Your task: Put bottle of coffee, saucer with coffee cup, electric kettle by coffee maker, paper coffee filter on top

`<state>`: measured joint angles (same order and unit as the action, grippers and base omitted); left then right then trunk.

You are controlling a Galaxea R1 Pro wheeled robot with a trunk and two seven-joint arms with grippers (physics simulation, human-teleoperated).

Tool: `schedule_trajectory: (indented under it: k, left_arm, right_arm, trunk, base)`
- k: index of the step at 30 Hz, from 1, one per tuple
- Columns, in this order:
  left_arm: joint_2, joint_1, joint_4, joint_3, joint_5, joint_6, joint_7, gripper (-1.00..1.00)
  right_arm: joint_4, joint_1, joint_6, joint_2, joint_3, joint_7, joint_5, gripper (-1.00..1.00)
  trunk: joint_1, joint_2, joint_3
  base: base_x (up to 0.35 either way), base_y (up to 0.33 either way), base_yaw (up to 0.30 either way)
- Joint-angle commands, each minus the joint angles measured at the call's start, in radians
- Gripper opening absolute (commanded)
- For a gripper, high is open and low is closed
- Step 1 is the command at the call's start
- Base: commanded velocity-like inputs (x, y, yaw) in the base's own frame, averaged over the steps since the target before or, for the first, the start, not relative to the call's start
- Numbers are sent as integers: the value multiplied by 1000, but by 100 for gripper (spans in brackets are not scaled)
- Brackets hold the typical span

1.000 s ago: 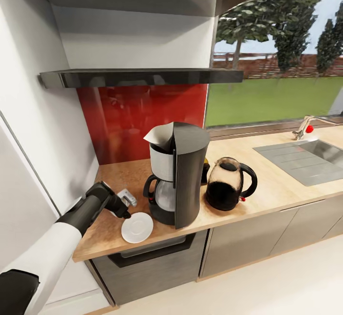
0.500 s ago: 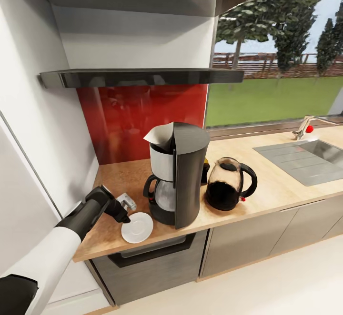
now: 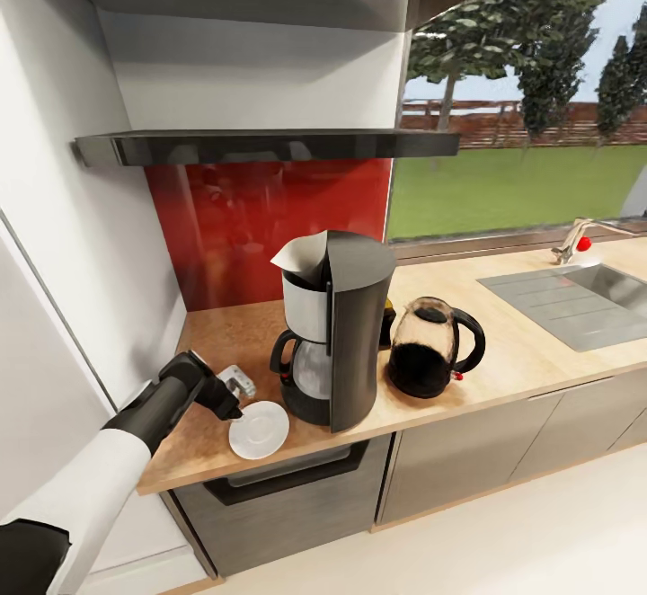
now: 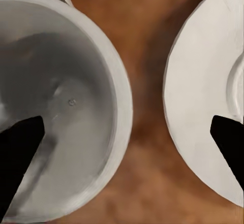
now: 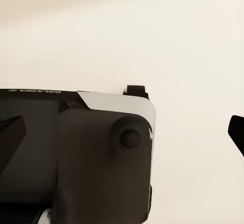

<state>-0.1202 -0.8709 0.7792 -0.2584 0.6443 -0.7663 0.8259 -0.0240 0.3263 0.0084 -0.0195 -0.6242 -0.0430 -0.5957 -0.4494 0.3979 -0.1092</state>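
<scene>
A: Where is the coffee cup (image 4: pixel 61 102)?
B: Upright on the kitchen countertop (image 3: pixel 503 352), mouth up, handle turned away from the saucer (image 4: pixel 203 107) just beside it.
A: Appearance?
B: White, round, empty.
A: Left gripper (image 4: pixel 127 148)?
B: Jaws apart, straddling the cup's near wall.
A: Right gripper (image 5: pixel 127 132)?
B: Cannot tell.

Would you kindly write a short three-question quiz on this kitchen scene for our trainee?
1. True or false: the cup already stands on the saucer.
2. What lies on top of the coffee maker?
3. The kettle stands: A) in the sink, B) on the counter beside the coffee maker, C) on the shelf.

Key: 1 false, it sits beside it under the left gripper; 2 a paper filter; 3 B.
</scene>
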Motion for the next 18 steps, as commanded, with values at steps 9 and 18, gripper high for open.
schedule_trajectory:
  k: [9, 18]
  left_arm:
    - [-1, -1, 2, 85, 12, 2, 8, -100]
    - [3, 0, 2, 91, 14, 4, 9, -100]
  right_arm:
    - [-1, 0, 1, 0, -8, -3, -10, 100]
    - [-1, 0, 1, 0, -8, -3, -10, 100]
  trunk:
    - [-1, 2, -2]
    - [-1, 2, -2]
  base:
    - [0, 0, 0]
    - [0, 0, 0]
